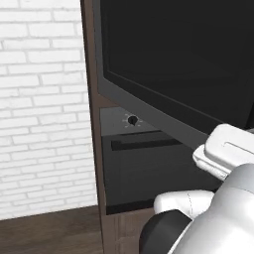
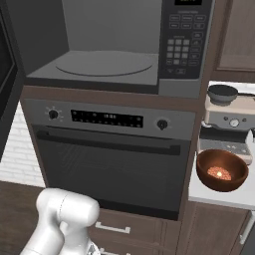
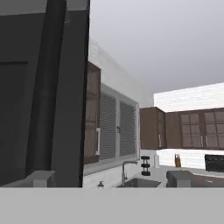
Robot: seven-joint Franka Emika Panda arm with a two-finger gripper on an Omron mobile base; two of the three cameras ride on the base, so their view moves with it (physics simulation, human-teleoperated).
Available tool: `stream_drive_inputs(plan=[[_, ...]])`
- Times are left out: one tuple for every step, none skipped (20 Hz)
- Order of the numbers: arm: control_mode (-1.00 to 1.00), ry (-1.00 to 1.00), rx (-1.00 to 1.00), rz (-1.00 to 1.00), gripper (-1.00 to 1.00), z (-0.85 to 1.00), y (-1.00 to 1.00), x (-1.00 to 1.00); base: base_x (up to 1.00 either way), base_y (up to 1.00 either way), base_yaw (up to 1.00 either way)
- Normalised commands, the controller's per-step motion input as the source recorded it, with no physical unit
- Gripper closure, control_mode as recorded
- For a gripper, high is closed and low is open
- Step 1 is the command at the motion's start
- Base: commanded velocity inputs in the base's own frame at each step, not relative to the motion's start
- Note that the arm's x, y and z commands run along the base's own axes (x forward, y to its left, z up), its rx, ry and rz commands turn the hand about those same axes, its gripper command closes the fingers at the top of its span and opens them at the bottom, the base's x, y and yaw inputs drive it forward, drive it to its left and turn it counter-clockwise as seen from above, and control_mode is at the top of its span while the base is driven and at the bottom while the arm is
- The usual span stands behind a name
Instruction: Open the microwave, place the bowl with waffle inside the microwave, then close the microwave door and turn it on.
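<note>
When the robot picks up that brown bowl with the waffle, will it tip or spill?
The bowl looks round and deep, so it probably sits steady and keeps the waffle in. Its smooth curved wall may be slippery to pinch. It stands near the counter edge, so a push seems risky.

The arm [image 1: 218,208] is raised from the base and bent at the elbow; the end effector [image 3: 109,179] is held fully spread, nothing gripped.

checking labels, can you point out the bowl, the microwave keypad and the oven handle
bowl [image 2: 222,172], right base view, brown inner wall above the waffle
microwave keypad [image 2: 180,50], right base view, middle of the button grid
oven handle [image 2: 107,141], right base view, middle of the horizontal bar
</note>
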Motion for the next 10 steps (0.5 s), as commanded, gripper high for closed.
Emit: stream_drive_inputs(plan=[[-1.00, 0.00, 0.22, 0.22, -1.00, 0.00, -0.76, -0.18, 0.00, 0.00, 0.00], [-1.00, -0.04, 0.26, 0.21, -1.00, 0.00, -0.85, -0.24, 0.00, 0.00, 0.00], [-1.00, -0.02, 0.27, 0.21, -1.00, 0.00, -0.92, -0.25, 0.00, 0.00, 0.00], [-1.00, 0.00, 0.26, 0.30, -1.00, -0.11, -0.84, -0.28, 0.00, 0.00, 0.00], [-1.00, 0.09, 0.25, 0.45, -1.00, -0.21, -0.79, -0.09, 0.00, 0.00, 0.00], [-1.00, 0.10, 0.25, 0.52, -1.00, -0.21, -0.76, -0.02, 0.00, 0.00, 0.00], [-1.00, 0.11, 0.20, 0.59, -1.00, -0.26, -0.61, -0.04, 0.00, 0.00, 0.00], [-1.00, 0.09, 0.17, 0.64, -1.00, -0.24, -0.54, -0.03, 0.00, 0.00, 0.00], [-1.00, 0.09, 0.13, 0.69, -1.00, -0.26, -0.47, -0.04, 0.00, 0.00, 0.00], [-1.00, 0.09, 0.12, 0.71, -1.00, -0.27, -0.44, -0.03, 0.00, 0.00, 0.00]])
